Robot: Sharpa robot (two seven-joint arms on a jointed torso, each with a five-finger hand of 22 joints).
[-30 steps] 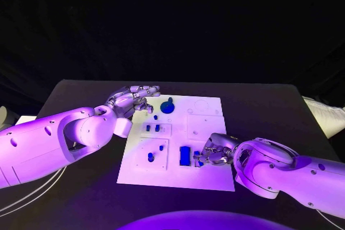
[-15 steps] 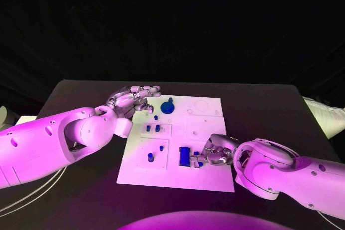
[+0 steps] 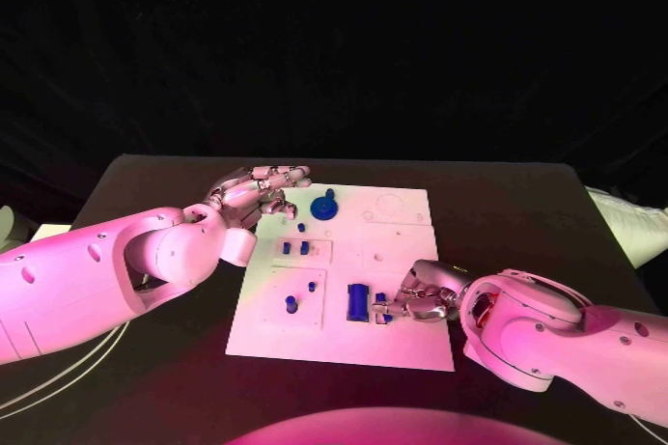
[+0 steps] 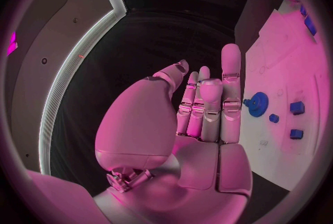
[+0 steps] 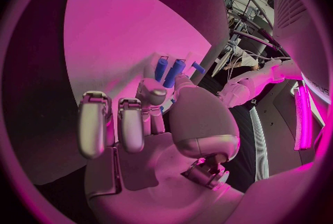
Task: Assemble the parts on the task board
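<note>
Looking down from the head camera, you are seeing the white task board (image 3: pixel 397 237) lying in the middle of the black desk (image 3: pixel 515 204), with small blue parts scattered over it. Your right hand (image 3: pixel 412 300) is working at the board's near right area, its fingers closed by a small blue part (image 3: pixel 380 303) just beside a taller blue block (image 3: pixel 358 301); the wrist view shows blue pieces at its fingertips (image 5: pixel 154 93), but it is not judged to be holding one. Compared with a second ago, this hand is sitting slightly higher over the same spot on the board. Your left hand (image 3: pixel 258 189) is still hovering at the board's far left corner, fingers slightly curled and close together, holding nothing, near the round blue gear (image 3: pixel 324 208). Other parts are waiting unassembled.
</note>
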